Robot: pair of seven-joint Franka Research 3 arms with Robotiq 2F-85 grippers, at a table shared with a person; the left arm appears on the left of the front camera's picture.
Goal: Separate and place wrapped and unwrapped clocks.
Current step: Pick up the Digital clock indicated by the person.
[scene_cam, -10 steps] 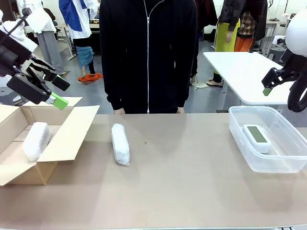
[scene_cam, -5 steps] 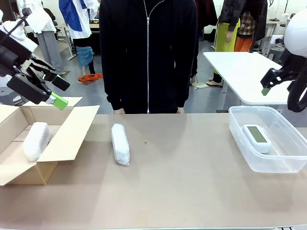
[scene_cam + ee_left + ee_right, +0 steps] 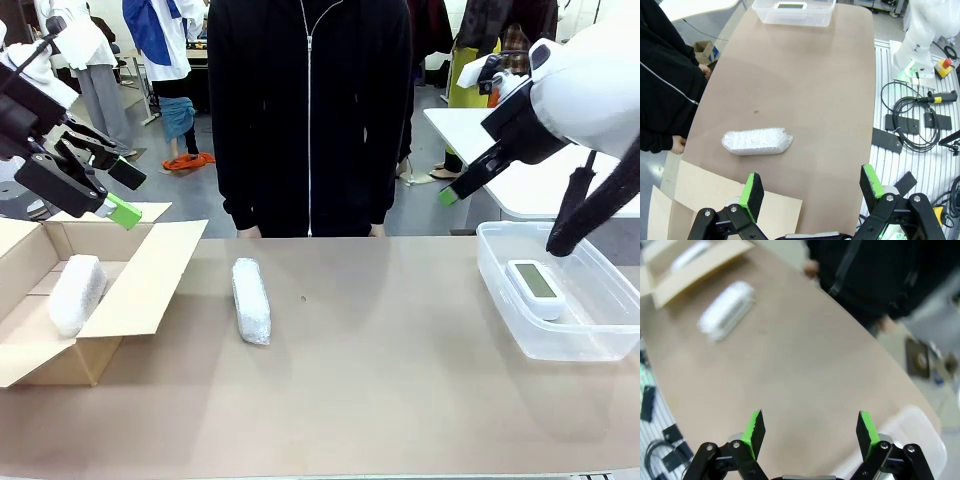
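Observation:
One wrapped clock [image 3: 251, 301] lies on the brown table in front of the person, also seen in the left wrist view [image 3: 757, 142] and blurred in the right wrist view [image 3: 727, 310]. A second wrapped clock [image 3: 77, 293] rests inside the open cardboard box [image 3: 140, 290] at the left. The unwrapped white clock [image 3: 535, 286] sits in the clear plastic tub [image 3: 497, 285] at the right. My left gripper [image 3: 125, 192] hangs open above the box, its fingers wide apart [image 3: 810, 182]. My right gripper [image 3: 450, 195] is raised left of the tub, open and empty [image 3: 810, 421].
A person in a black zip jacket [image 3: 308, 120] stands at the far edge with hands at the table's rim. The box flap [image 3: 715, 200] lies flat toward the middle. A white table [image 3: 500, 150] stands behind at the right. Cables [image 3: 920, 125] lie off the table's near side.
My right arm has swung in from the far right edge toward the left and now stands above the tub's left side. The left arm and all clocks stayed still.

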